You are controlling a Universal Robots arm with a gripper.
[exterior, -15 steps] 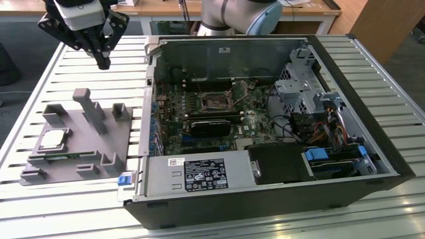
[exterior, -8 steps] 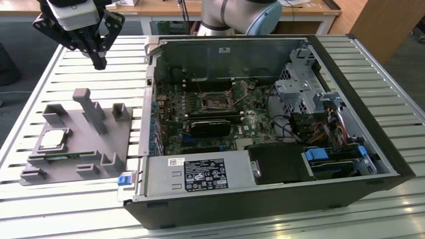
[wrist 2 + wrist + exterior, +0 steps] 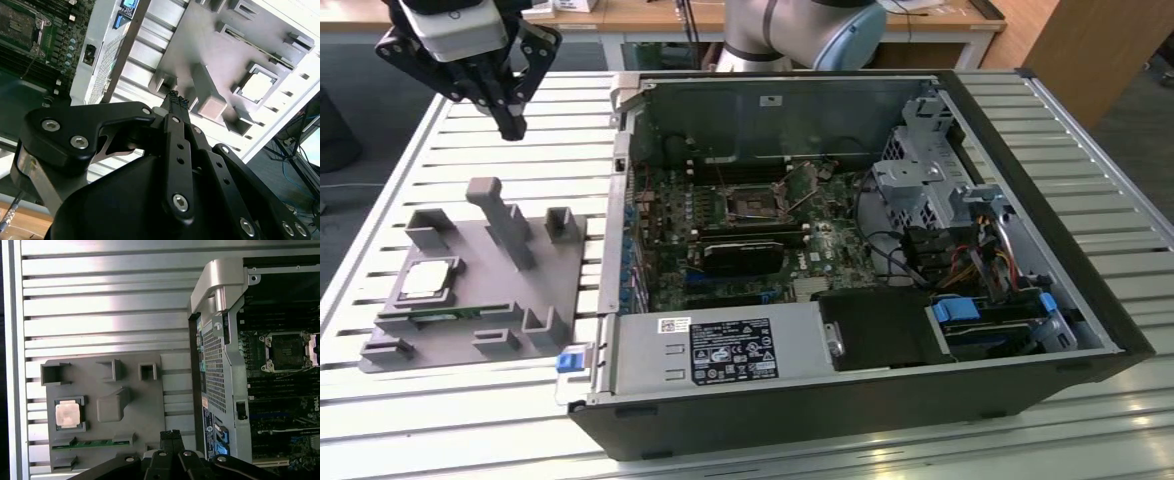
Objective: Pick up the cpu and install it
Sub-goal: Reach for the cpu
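Below and beside the gripper (image 3: 511, 128): cpu (image 3: 430, 280) sits in gray fixture (image 3: 520, 290) pocket | jaws pressed together, empty, well above it | risk: descending closed could hit the chip; a skewed pinch could bend socket (image 3: 750, 203) pins

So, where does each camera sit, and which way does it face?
Exterior view: off the arm, looking down on the open black computer case and grey plastic tray; black end effector and grey arm show.
First wrist view: on the wrist, straight down at the tray; end effector tips show.
Second wrist view: on the wrist, slantwise along the end effector.
All share the small silvery square cpu in the tray.
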